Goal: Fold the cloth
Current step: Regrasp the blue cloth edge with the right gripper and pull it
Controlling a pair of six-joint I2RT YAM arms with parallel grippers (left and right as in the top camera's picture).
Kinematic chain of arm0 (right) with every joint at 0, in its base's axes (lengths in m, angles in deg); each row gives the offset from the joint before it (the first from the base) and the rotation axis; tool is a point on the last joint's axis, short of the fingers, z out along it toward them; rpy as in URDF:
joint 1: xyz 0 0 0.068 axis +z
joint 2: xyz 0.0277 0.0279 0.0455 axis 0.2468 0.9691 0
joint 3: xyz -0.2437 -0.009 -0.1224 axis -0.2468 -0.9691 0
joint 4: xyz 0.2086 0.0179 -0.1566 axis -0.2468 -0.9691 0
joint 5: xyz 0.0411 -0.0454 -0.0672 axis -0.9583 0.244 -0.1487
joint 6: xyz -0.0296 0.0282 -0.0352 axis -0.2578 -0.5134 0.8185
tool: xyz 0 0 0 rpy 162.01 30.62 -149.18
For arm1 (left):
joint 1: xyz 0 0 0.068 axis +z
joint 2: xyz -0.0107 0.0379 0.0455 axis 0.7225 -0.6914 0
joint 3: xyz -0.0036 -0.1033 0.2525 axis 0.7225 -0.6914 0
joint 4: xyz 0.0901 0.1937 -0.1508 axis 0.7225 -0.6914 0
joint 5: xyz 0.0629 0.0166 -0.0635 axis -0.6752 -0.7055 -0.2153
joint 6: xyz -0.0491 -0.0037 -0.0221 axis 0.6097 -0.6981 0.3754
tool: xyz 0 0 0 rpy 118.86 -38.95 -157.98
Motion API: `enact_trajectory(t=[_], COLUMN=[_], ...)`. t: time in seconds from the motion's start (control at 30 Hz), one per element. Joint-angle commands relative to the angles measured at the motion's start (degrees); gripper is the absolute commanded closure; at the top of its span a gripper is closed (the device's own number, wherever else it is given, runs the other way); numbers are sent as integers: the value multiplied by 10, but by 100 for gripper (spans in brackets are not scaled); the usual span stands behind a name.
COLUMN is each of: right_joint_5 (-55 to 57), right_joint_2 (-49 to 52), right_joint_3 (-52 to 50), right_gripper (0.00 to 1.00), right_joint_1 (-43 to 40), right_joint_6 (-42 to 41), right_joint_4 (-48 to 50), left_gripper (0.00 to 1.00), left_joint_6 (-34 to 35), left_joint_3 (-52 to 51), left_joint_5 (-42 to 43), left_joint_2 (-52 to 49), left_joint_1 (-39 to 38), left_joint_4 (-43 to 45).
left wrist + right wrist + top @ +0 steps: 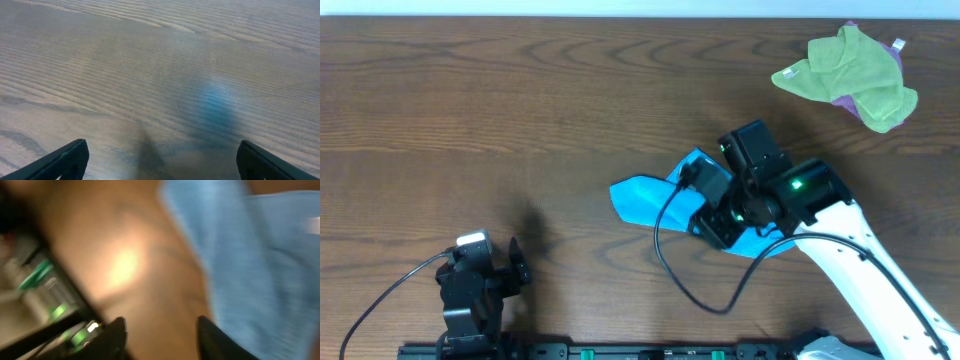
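The sky-blue cloth (650, 196) lies crumpled on the wooden table right of the middle, partly hidden under my right arm. In the blurred right wrist view the cloth (250, 255) fills the right side. My right gripper (162, 340) is open, with bare table between its fingers and the cloth's edge beside the right finger; in the overhead view the gripper (712, 226) sits over the cloth. My left gripper (160, 162) is open and empty over bare wood; in the overhead view it (517, 262) rests at the front left, far from the cloth.
A yellow-green cloth (850, 65) lies bunched at the back right, with a purple cloth (842, 100) showing under it. A black cable (665, 255) loops from the right arm over the table. The table's front edge holds the arm bases.
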Motion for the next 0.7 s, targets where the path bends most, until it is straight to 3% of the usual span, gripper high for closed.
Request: enact_trajectory(t=[0.0,0.23,0.67], right_joint_5=[123,82,84], right_joint_2=[7,105,269], right_joint_3=[-13,-24,-24], right_gripper=[48,47,50], right_joint_1=[-21,-82,-98], right_joint_6=[-54,-50,-56], right_joint_4=[31,88,168], left_gripper=[5,5,5], left_joint_6=[-3,-3,-3], left_joint_3=[-5,-5,-5], left_joint_5=[0,0,0], left_joint_2=[4,4,4], left_joint_1=[1,1,1], left_joint_4=[0,0,0])
